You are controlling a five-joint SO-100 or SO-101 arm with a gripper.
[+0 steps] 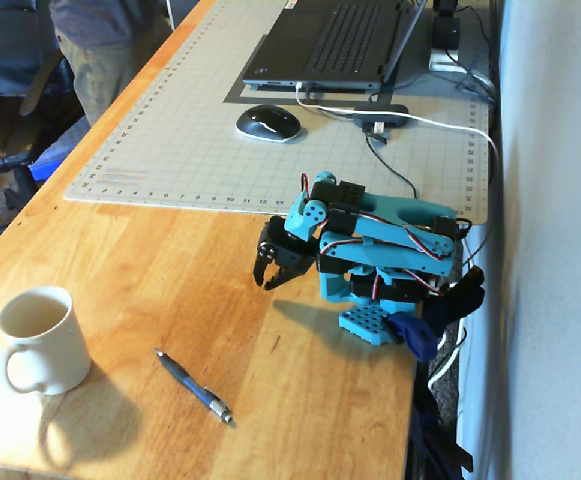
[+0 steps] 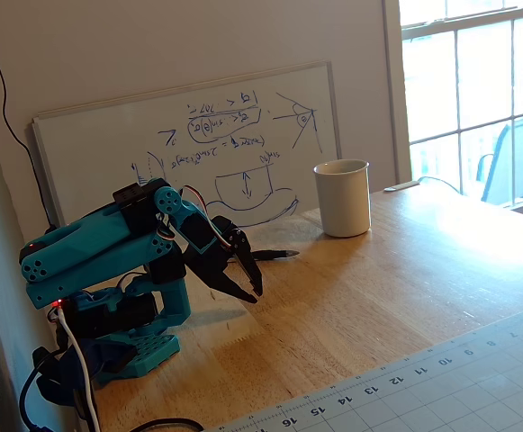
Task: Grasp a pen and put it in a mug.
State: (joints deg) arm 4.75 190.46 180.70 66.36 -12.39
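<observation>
Daylight enters through the window (image 2: 477, 99), which is overexposed in a fixed view. A bright glare patch washes out the desk (image 2: 441, 234) near it. The mug (image 1: 40, 338) casts a long, soft shadow toward the camera. Both fixed views are slightly soft and grainy.
</observation>
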